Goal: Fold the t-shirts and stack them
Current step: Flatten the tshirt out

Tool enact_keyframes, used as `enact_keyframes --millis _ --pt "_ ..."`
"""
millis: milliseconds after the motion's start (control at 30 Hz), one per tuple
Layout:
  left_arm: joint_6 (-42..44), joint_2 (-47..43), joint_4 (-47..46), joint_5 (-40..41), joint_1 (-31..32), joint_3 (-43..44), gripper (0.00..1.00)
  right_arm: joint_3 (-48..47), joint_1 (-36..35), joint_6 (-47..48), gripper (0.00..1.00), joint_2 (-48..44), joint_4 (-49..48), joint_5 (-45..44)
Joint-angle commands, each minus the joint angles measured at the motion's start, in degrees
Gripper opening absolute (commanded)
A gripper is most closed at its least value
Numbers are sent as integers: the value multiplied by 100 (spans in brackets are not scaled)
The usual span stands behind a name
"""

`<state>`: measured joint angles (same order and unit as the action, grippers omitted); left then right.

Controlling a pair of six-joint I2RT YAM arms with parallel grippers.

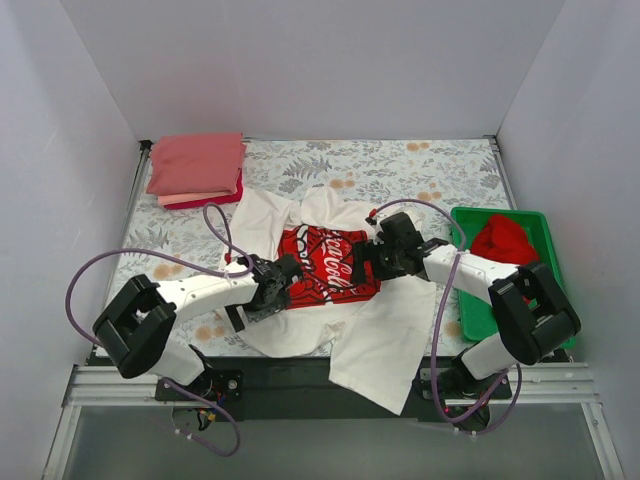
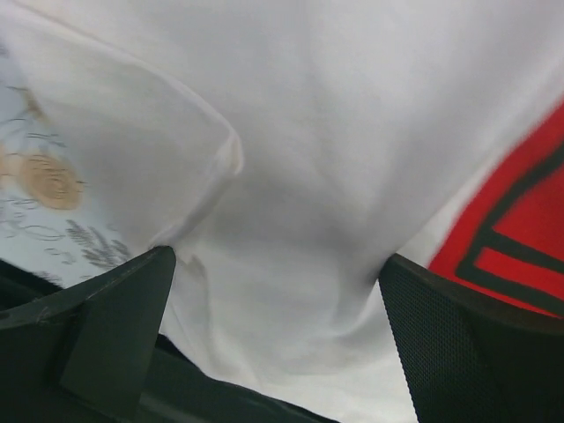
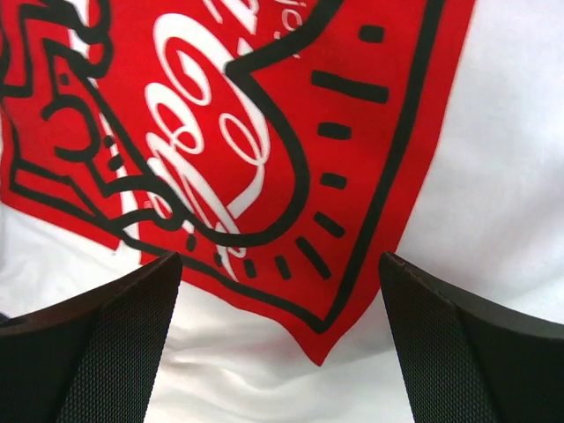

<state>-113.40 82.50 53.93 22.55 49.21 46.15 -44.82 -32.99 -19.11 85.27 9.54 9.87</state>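
Note:
The white t-shirt (image 1: 385,340) lies rumpled mid-table, its red Coca-Cola print (image 1: 325,262) facing up and one part hanging over the near edge. My left gripper (image 1: 285,278) is open at the print's left side; in the left wrist view its fingers (image 2: 115,326) stand wide apart over white cloth (image 2: 291,176). My right gripper (image 1: 365,262) is open at the print's right side; its fingers (image 3: 467,344) straddle the print's corner (image 3: 264,159). A plain red t-shirt (image 1: 503,240) is bunched in the green tray. Folded pink and crimson shirts (image 1: 196,165) are stacked at the back left.
The green plastic tray (image 1: 470,320) stands at the right edge of the table. The floral table cover (image 1: 400,165) shows behind the shirt. White walls close in the left, back and right sides. Purple cables loop over both arms.

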Motion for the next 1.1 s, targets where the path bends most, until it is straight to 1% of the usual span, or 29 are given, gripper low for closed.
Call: enact_keyframes --millis 0,33,100,200,400,533,600,667,733,800,833,867,900,933,967,1033,1067 --pt "-1824 -207 1592 408 -298 -123 98 236 39 -172 98 59 -277 -310" --pt "-2252 -338 2029 382 -333 -141 98 271 39 -180 98 77 -269 -380" --pt "-2580 -488 2584 278 -438 -229 98 350 74 -233 98 94 -269 -459" --pt "-2520 -813 2596 -231 -500 -352 98 386 135 -251 98 165 -269 -494" --pt "-2415 -1289 2605 -294 -500 -177 98 377 223 -198 98 104 -260 -486" --pt "-2537 -1561 2596 -365 -500 -273 98 456 249 -189 98 -19 -242 -582" --pt "-2564 -1570 2405 -120 -500 -247 98 474 267 -172 98 -72 -225 -644" --pt "-2301 -1352 2053 65 -500 16 98 474 258 -163 98 -107 -216 -635" --pt "-2072 -1167 1929 188 -509 279 98 500 258 -145 98 -151 -207 -635" --pt "-1757 -878 1552 259 -553 394 98 535 258 -145 98 -178 -198 -714" --pt "-1372 -780 1367 259 -588 482 91 544 258 -137 98 -178 -189 -749" --pt "-1116 -718 983 242 -623 526 89 544 258 -128 98 -178 -189 -767" --pt "-922 -648 822 198 -649 553 88 553 258 -119 98 -178 -189 -767" --pt "-651 -491 716 67 -684 596 83 562 267 -110 98 -160 -198 -776" --pt "-578 -411 654 14 -720 606 82 571 267 -119 98 -160 -198 -785" --pt "-543 -200 741 30 -851 614 74 597 293 -163 98 -108 -189 -855" --pt "-499 -103 759 57 -947 510 66 597 346 -206 98 -55 -189 -881"
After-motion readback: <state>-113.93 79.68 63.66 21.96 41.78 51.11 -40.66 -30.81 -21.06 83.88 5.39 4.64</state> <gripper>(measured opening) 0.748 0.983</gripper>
